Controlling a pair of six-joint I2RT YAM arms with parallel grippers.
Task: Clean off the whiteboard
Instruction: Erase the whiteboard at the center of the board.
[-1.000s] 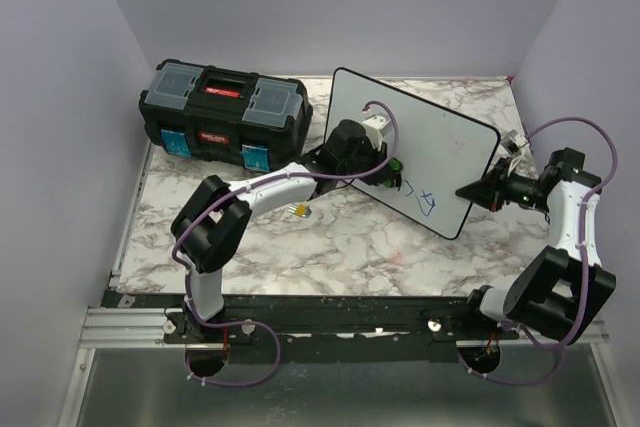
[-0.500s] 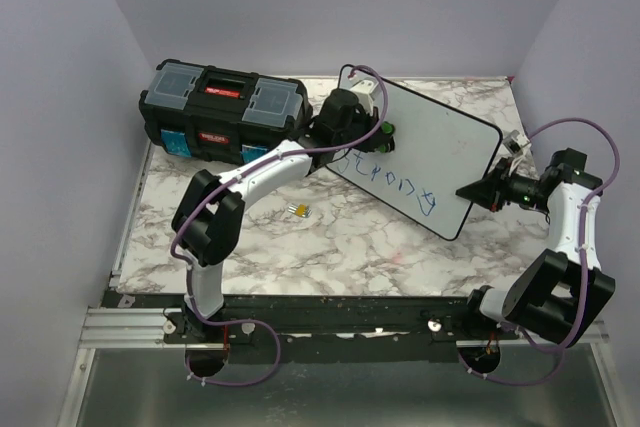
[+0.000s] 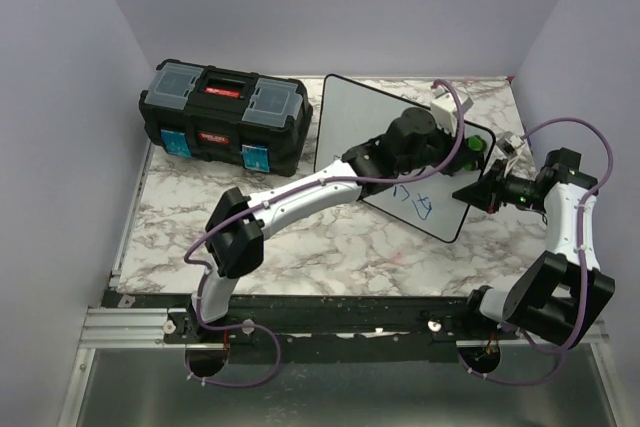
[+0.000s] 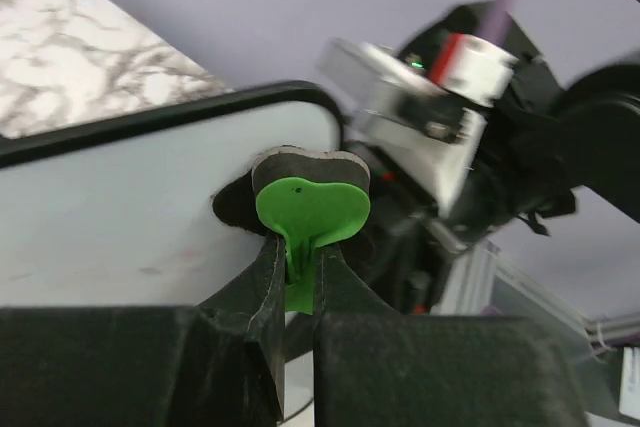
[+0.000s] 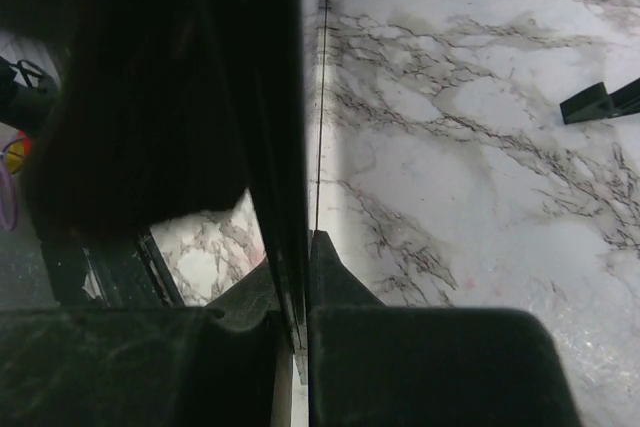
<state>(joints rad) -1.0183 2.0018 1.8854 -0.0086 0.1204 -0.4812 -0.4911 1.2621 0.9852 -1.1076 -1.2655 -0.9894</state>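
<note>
The whiteboard [image 3: 345,132], tilted at the far right of the bench [image 3: 330,247] and clamped by its right rim in the closed right gripper [image 3: 478,191], could be levered loose if the green-handled eraser [image 4: 308,209] pinched in the left gripper [image 4: 300,267] is pressed too hard.

The left tool [image 4: 300,272] pinches a green eraser [image 4: 310,212] against the whiteboard [image 4: 120,207].

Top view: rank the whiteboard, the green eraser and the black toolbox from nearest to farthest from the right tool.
1. whiteboard: touching, its right edge clamped in the right tool.
2. green eraser: just behind the right tool, at the board's far right corner, pinched in the left tool.
3. black toolbox: far off at the left rear.
</note>
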